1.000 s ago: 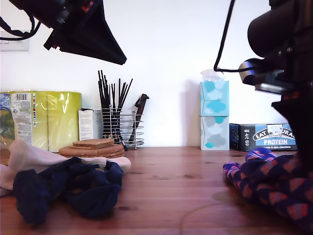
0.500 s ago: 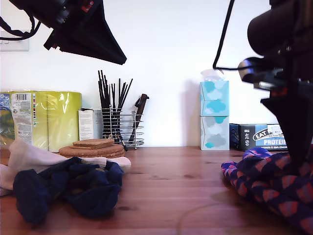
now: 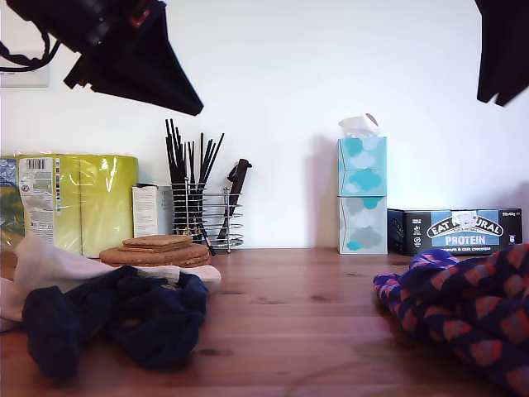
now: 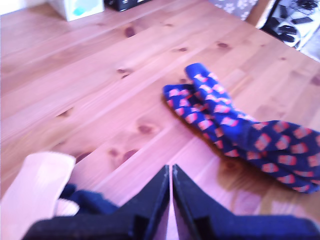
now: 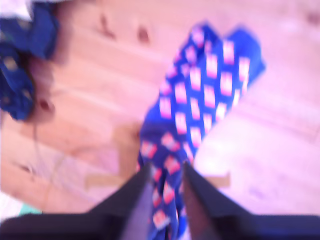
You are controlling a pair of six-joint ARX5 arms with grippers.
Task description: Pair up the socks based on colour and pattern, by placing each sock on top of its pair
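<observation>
- My second gripper (image 5: pixel 164 172) has been lifted off the blue knitted socks with red-pink diamond checks (image 3: pixel 463 318); its jaws are seen slightly parted, nothing held
- My first gripper (image 4: pixel 171 172) is seen nearly closed, empty
- Two checked socks are counted, overlapped at 4 o'clock in the exterior view
- A dark navy knitted sock heap (image 3: pixel 116 318) and a pale pinkish-white sock (image 3: pixel 41 265) lie at 8 o'clock; their number cannot be told
</observation>
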